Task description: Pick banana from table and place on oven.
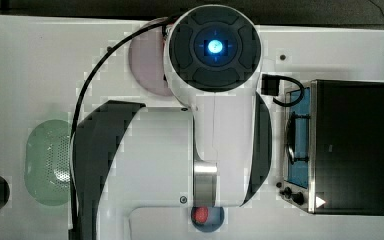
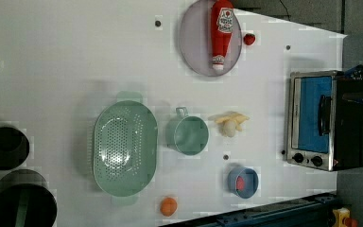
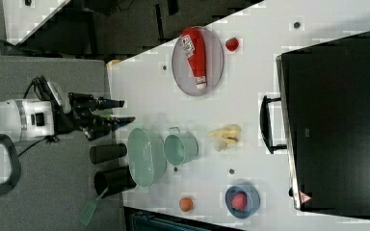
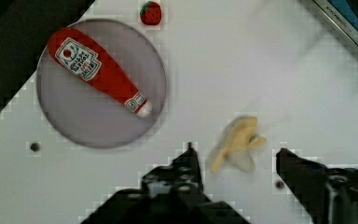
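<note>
The gripper (image 4: 235,161) hangs spread wide above the table (image 4: 270,70), holding nothing. The banana (image 4: 237,142) lies between its fingertips, below them. The oven (image 4: 354,21) sits beyond it.

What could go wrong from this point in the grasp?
The open gripper hangs over the small, lumpy pale yellow toy banana lying on the white table; the fingers may slip off its uneven shape. The mint green metal cup stands close beside it in the left view and could be bumped.
</note>
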{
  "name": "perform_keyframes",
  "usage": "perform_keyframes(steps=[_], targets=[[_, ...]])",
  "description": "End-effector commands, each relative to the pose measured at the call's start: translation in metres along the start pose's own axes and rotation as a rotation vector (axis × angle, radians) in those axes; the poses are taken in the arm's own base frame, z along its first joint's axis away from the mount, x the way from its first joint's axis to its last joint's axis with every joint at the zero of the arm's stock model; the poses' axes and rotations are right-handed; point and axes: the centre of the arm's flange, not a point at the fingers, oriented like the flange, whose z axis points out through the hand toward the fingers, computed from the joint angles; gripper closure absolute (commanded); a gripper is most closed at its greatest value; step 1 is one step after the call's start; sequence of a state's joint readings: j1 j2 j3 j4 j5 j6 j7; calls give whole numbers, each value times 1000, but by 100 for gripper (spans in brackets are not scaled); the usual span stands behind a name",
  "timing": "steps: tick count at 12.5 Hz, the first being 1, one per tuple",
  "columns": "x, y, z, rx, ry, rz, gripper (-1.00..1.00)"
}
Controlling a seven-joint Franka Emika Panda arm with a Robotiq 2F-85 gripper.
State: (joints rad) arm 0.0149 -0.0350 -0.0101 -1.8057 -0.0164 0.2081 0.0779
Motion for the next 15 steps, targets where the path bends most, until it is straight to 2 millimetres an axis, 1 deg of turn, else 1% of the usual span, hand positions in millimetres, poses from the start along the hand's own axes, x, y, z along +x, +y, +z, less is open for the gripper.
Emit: perform_keyframes(steps=[1, 2, 3, 5, 6, 7, 9, 12, 15], targets=[[-94, 127, -75, 4, 4, 9, -59], [-93, 128, -75, 4, 3, 10, -82], [-93, 127, -74, 5, 4, 10, -99], [-92, 124, -70, -4, -3, 7, -100], [-90, 120, -61, -19, -16, 5, -100], [-86, 114, -47, -37, -31, 3, -100], [-73, 96, -12, -69, -58, -3, -100], [-51, 65, 51, -86, -73, -13, -100], [-34, 44, 117, -78, -71, -16, -100]])
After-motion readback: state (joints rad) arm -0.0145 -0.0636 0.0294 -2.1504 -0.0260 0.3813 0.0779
